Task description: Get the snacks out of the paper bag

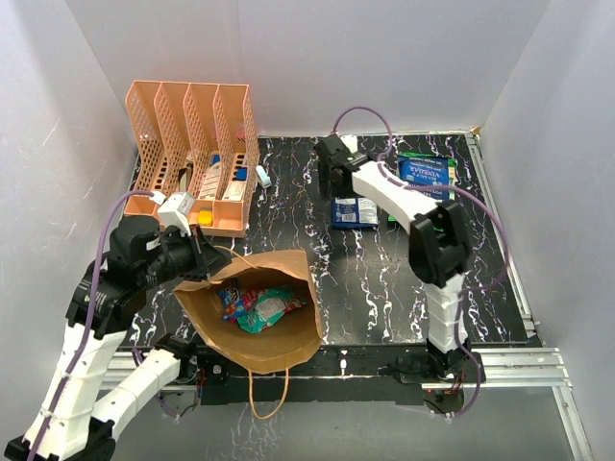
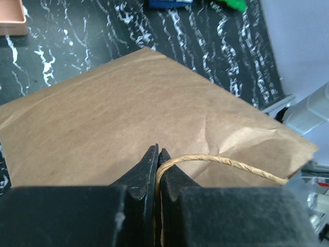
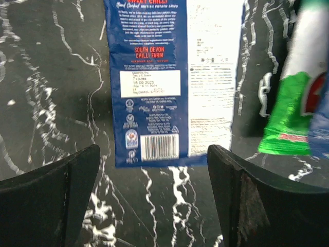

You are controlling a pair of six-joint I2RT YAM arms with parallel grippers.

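The brown paper bag (image 1: 279, 336) lies open at the near left of the table, with teal, red and blue snack packets (image 1: 259, 305) inside. My left gripper (image 1: 197, 252) is shut on the bag's twisted paper handle (image 2: 221, 160) at its rim; the left wrist view shows the bag's side (image 2: 128, 113). A dark blue packet (image 1: 355, 212) lies flat on the table, and a large green bag with a blue packet on it (image 1: 425, 173) lies at the far right. My right gripper (image 3: 154, 170) is open and empty just above the dark blue packet (image 3: 149, 77).
An orange perforated file organizer (image 1: 197, 158) with stationery stands at the far left. White walls close in the black marbled table (image 1: 384, 279). A second bag handle (image 1: 269, 399) hangs over the near edge. The green bag's corner (image 3: 290, 118) shows right of my right gripper.
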